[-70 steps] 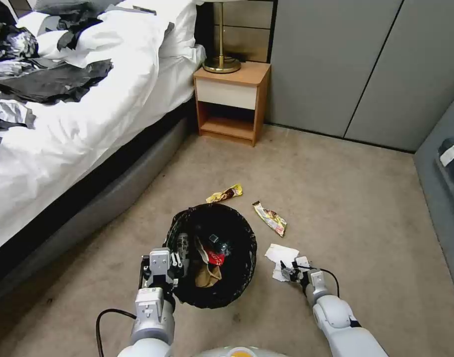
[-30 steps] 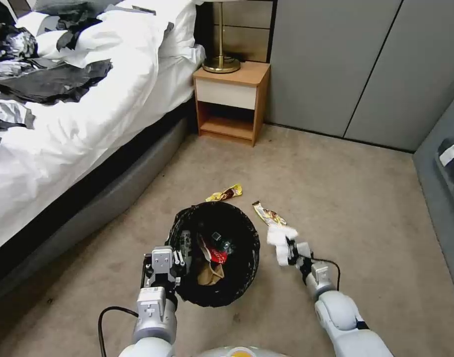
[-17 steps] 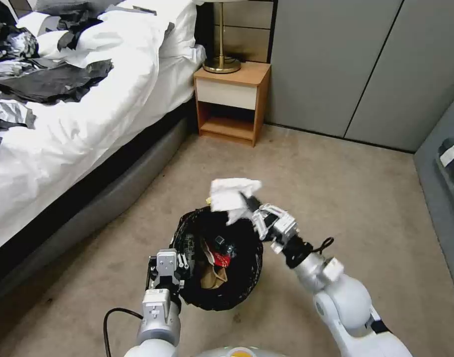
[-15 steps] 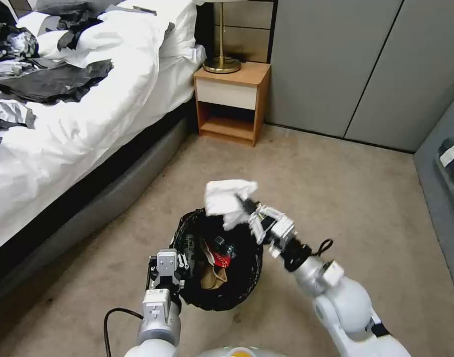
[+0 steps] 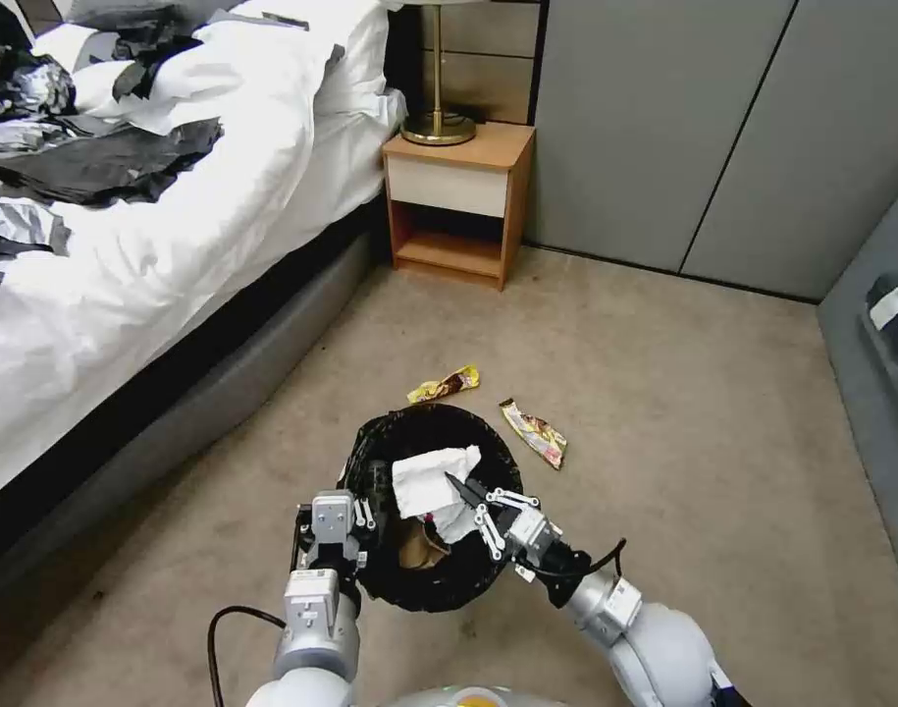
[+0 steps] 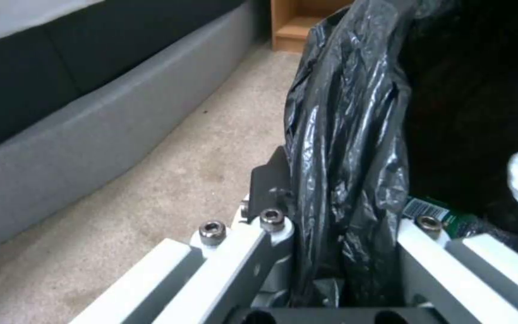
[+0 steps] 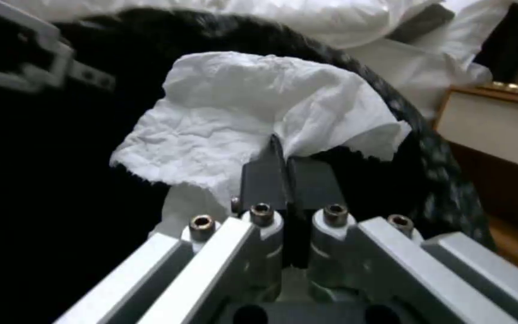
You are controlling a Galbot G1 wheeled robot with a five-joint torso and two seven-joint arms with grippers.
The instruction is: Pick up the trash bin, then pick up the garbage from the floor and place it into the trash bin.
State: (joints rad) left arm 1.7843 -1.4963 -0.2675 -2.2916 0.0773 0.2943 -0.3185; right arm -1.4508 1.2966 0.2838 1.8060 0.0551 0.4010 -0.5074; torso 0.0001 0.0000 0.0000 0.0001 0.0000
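right gripper [image 5: 455, 486] pinches a white tissue [image 5: 431, 479] over the trash bin [image 5: 465, 585]. left gripper [image 5: 368, 494] clamps the bin's left rim (bag liner included).

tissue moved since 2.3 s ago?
Yes. The white tissue, then on the carpet right of the trash bin, is now over the bin's opening, pinched in the right gripper. The two wrappers on the floor kept their places, so the camera held.
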